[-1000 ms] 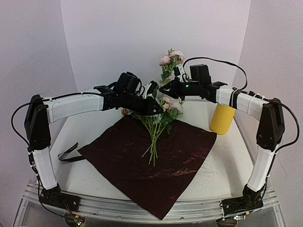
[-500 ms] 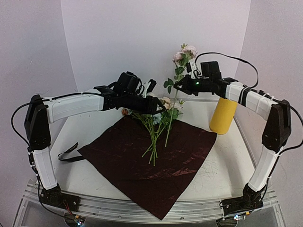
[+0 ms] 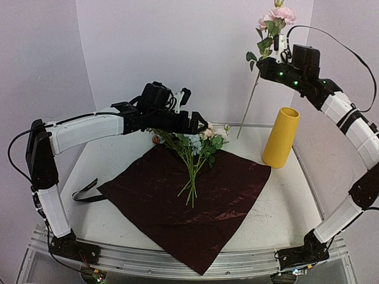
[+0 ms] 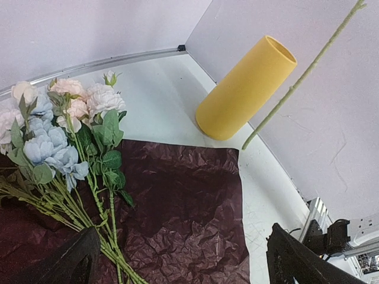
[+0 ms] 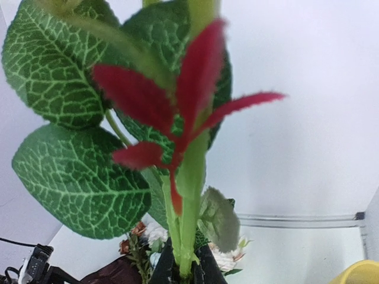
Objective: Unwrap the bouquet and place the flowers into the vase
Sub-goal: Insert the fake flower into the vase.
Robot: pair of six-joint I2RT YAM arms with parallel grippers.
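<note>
White table [image 3: 278, 201], plain pale walls all round, nothing fancy.

Top camera: the dark red wrap [image 3: 177, 207] is spread flat with the black ribbon [image 3: 86, 192] lying off its left corner. Most of the flowers [image 3: 195, 151] lie bunched on it, heads toward the back wall. The left gripper [image 3: 198, 123] hovers right over those heads. The right gripper [image 3: 266, 62] is way up high, clenched on one pink rose stem [image 3: 249, 106]. The cut end dangles left of the vase [image 3: 280, 137], not over its mouth. The vase stands upright near the back right, off the wrap.

Left wrist cam: fingers [image 4: 71, 263] spread wide with nothing between them, so that hand is released. The bunch is at lower left, the vase and the dangling stem at upper right.

Right wrist cam: basically all leaves. The stem is pinched between the fingertips at the very bottom, and there's a sliver of yellow rim in the corner.

What worries me: the grip sits up by the leaves, so there's a long free tail that'll likely swing or pivot in the pinch. Miss the mouth and that tail pokes the vase's side, maybe tips it. The leaves block the wrist cam too, so aiming from there looks hopeless. And the stems on the wrap look tangled, so the left gripper could drag up several at once, or snag the wrap.
</note>
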